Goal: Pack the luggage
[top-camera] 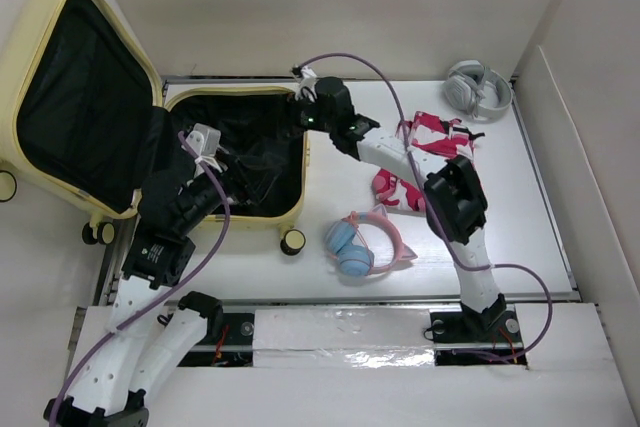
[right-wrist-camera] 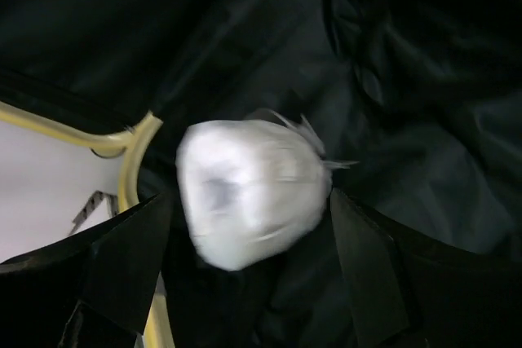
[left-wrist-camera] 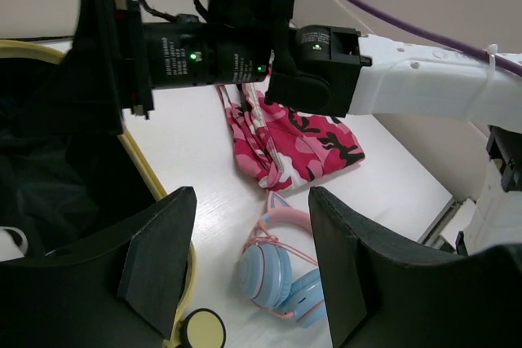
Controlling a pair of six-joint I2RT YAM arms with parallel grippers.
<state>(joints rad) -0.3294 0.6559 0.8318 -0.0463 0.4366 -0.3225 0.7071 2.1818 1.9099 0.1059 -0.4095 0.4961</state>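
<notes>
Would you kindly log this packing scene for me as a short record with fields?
luggage: open, lid swung left, black lining showing
right hand: open over the luggage, blurred white bundle between its fingers
left hand: open, empty, above the luggage
on table: pink-and-blue headphones, pink camouflage garment, white headphones

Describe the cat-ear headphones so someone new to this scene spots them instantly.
Start at the open pale yellow suitcase on the left and find its near wheel. Just right of that wheel, on the white tabletop, lie the cat-ear headphones. Blue earcups and a pink eared band set them apart from the grey-white headset at the far right corner.
</notes>
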